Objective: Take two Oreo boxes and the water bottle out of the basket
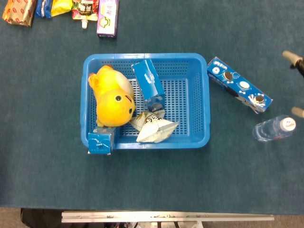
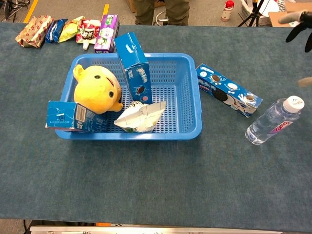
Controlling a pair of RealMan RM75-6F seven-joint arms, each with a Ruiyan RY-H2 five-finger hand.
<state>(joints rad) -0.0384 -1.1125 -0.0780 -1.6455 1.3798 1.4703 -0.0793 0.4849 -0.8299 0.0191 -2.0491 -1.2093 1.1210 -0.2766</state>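
Observation:
The clear water bottle (image 1: 273, 129) (image 2: 271, 122) stands upright on the cloth right of the blue basket (image 1: 202, 95) (image 2: 194, 102), white cap pointing up. One Oreo box (image 1: 239, 84) (image 2: 228, 91) lies flat just outside the basket's right wall. A second Oreo box (image 1: 148, 85) (image 2: 133, 67) stands on end inside the basket. Only spread fingertips of my right hand (image 1: 293, 57) (image 2: 301, 22) show at the right edge, above and beyond the bottle, holding nothing. My left hand is out of both views.
A yellow plush toy (image 1: 114, 97) (image 2: 97, 88), a crumpled white packet (image 1: 154, 127) and a blue carton (image 1: 99, 142) (image 2: 70, 117) at the front-left corner sit in the basket. Snack packs and a purple carton (image 1: 107, 18) line the far left edge.

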